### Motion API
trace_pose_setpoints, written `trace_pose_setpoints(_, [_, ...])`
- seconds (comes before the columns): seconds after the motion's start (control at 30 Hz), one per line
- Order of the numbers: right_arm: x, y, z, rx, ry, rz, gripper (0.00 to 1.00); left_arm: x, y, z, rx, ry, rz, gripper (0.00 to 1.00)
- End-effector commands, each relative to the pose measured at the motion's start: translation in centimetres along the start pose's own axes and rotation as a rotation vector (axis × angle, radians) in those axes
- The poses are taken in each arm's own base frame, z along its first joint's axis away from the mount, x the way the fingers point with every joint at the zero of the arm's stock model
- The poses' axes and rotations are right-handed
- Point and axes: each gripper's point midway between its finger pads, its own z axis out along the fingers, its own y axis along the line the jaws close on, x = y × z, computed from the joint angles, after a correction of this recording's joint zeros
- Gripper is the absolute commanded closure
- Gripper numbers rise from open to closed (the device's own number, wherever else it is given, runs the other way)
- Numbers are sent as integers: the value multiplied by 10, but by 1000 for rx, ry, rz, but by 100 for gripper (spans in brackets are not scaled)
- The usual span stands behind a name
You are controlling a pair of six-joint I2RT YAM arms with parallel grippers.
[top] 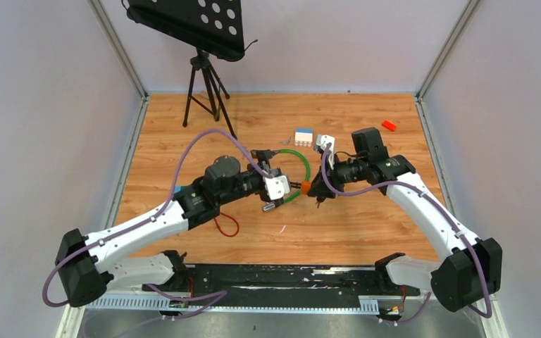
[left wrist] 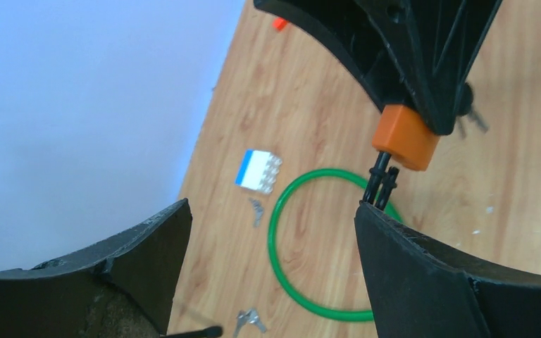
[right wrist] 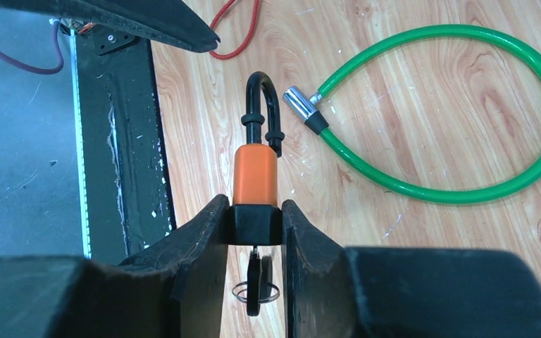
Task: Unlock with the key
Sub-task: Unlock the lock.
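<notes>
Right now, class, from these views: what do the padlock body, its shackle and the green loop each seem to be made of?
Padlock body: orange, matte, evenly coloured; probably a plastic or rubber cover. Shackle: black, smooth with a slight sheen; likely coated metal. Green loop: glossy with highlights along its curve; looks like vinyl-sleeved cable, its end a shiny bare-metal tip.

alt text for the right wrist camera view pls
The right gripper clamps an orange padlock by its base, black shackle pointing away and a key hanging at its near end. A green cable loop lies on the wooden table to the right, its metal tip close beside the shackle.
</notes>
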Motion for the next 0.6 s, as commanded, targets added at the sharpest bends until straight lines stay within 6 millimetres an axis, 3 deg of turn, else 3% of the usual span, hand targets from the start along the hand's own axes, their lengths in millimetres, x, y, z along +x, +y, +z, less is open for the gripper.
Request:
trace_pose_setpoints(0.0, [-22, 18, -8, -53, -75, -113, 100, -13, -45, 0, 358, -34, -244, 12])
trace_pose_setpoints(0.13, [-22, 23, -10, -65, -84, -130, 100, -13, -50, 7, 473, -32, -331, 16])
trace_pose_setpoints(0.33, [-24, 26, -12, -72, -94, -139, 100, -7, -64, 13, 559, -26, -318, 19])
trace_pose_setpoints(0.57, [-21, 25, -7, -98, -89, -103, 100, 1, -48, 30, 456, -15, -282, 38])
